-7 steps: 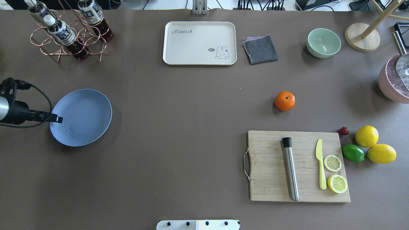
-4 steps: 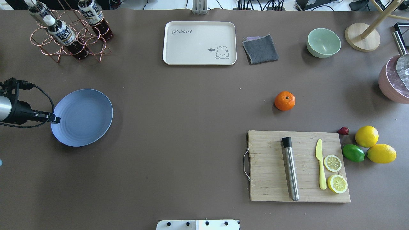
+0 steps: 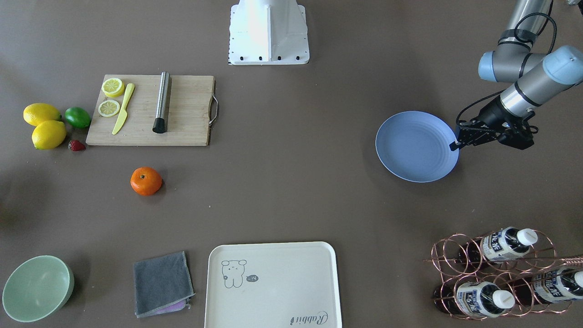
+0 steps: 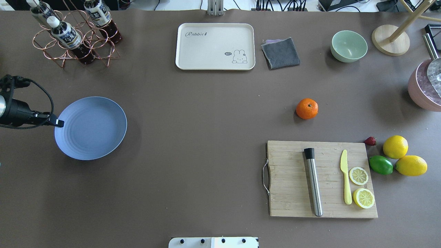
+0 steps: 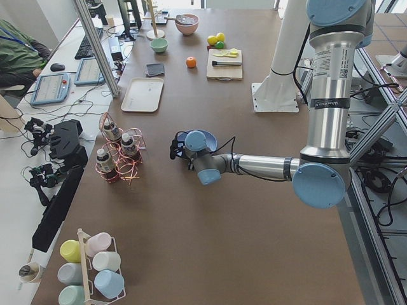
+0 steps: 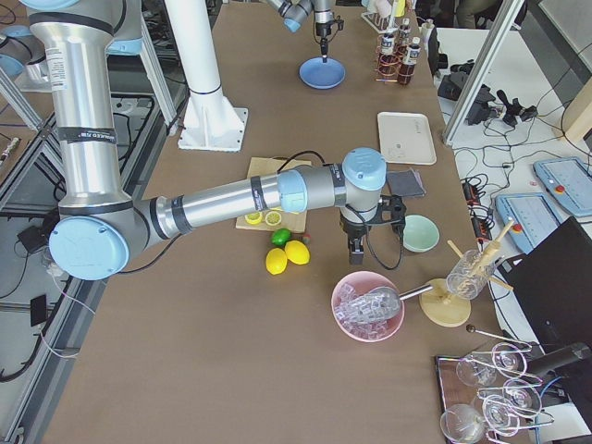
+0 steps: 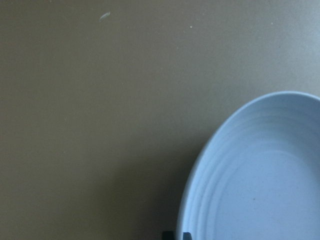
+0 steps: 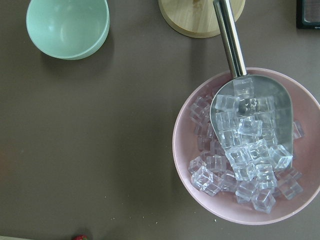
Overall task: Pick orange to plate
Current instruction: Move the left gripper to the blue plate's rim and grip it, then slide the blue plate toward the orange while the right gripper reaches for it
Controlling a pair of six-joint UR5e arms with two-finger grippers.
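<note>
The orange [image 4: 307, 108] lies alone on the brown table right of centre, also seen in the front-facing view [image 3: 145, 181]. The light blue plate [image 4: 90, 128] is held up at the table's left side, far from the orange. My left gripper [image 4: 59, 123] is at the plate's outer rim, shut on it; in the left wrist view the rim of the plate [image 7: 260, 180] runs down to the close-set fingertips. My right gripper [image 6: 355, 248] shows only in the exterior right view, hanging above the table between the green bowl and the pink ice bowl. I cannot tell whether it is open or shut.
A cutting board [image 4: 293, 179] with a steel muddler, yellow knife and lemon slices lies below the orange. Two lemons [image 4: 395, 146], a lime and a strawberry sit to its right. Cream tray [image 4: 215, 46], grey cloth, green bowl [image 4: 348, 45], ice bowl [image 8: 200, 150] and bottle rack [image 4: 74, 34] line the far side.
The plate has gone from flat to tilted, its right edge now further right. My left gripper has drawn back slightly to the left and towards the far side, still at the rim.
</note>
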